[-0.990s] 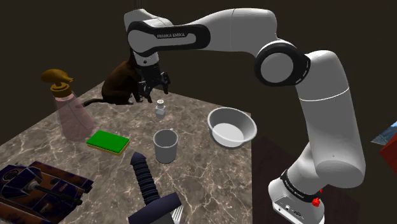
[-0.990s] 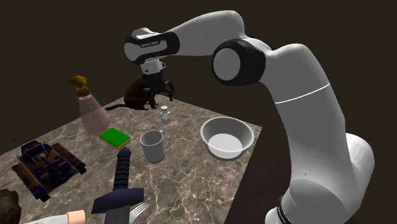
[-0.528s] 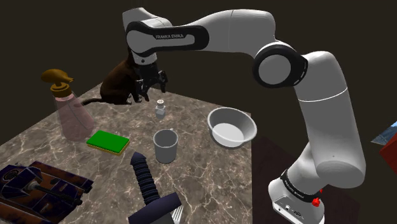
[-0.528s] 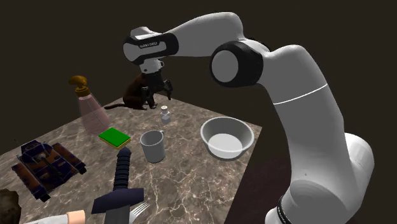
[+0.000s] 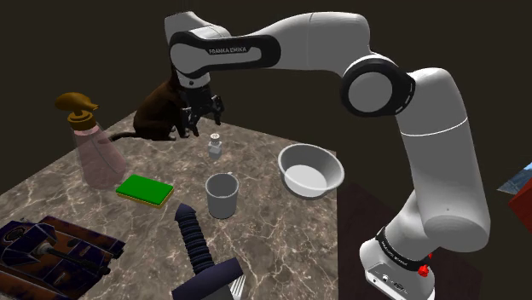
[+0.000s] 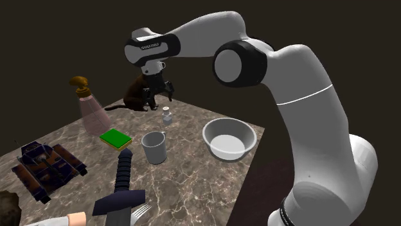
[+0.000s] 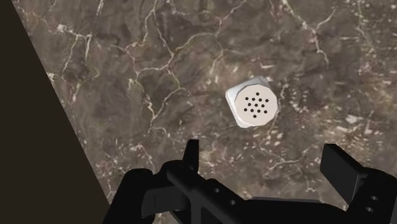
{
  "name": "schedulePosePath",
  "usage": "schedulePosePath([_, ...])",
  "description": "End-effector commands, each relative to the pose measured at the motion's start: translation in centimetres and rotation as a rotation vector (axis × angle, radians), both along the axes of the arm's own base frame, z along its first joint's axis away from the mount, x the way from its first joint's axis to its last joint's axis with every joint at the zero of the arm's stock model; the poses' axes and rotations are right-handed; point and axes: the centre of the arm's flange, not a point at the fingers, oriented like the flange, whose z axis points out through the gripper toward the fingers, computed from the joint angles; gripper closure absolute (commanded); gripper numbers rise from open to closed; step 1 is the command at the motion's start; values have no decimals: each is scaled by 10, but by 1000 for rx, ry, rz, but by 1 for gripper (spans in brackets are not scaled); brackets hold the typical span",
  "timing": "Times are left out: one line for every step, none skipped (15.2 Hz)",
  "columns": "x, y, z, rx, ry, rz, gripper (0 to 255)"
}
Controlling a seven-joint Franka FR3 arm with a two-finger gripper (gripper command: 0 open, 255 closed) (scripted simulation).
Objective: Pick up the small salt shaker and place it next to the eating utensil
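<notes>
From the shoulder view, nothing of the job is done: the salt shaker [image 5: 216,147] stands upright on the worktop [image 5: 281,223], and my gripper [image 5: 201,124] hangs above it, a little to the view's left, touching nothing. The fork [image 5: 194,243] lies well apart, at the near edge.

The second exterior view shows the same gap between gripper [image 6: 158,97] and shaker [image 6: 167,118].

Through the wrist view, my fingers [image 7: 191,154] stand wide apart and empty, with the shaker's holed cap [image 7: 253,104] just ahead. The descent, grasp, carry and placing are all left to do.

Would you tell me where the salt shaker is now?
In the shoulder view the salt shaker stands on the marble tabletop near its far edge, below the open gripper, behind the grey cup.
</notes>
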Motion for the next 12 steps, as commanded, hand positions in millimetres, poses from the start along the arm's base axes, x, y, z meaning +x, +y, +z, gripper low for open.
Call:
schedulePosePath([-3, 2, -59, -22, 89, 7, 0])
schedulePosePath([-6, 2, -61, -21, 88, 7, 255])
schedulePosePath([-10, -2, -66, -20, 89, 6, 255])
schedulePosePath([-13, -16, -67, -18, 89, 5, 255])
schedulePosePath([-1, -8, -78, -18, 89, 5, 255])
schedulePosePath([-3, -11, -87, -17, 90, 5, 255])
schedulePosePath([4, -11, -79, -17, 91, 5, 255])
schedulePosePath([-5, -5, -93, -18, 90, 5, 255])
schedulePosePath([-17, -22, -97, -14, 92, 4, 255])
schedulePosePath([-14, -24, -92, -14, 91, 3, 255])
schedulePosePath([-7, -18, -9, 40, -88, 2, 255])
schedulePosePath([-7, -18, -9, 40, -88, 2, 0])
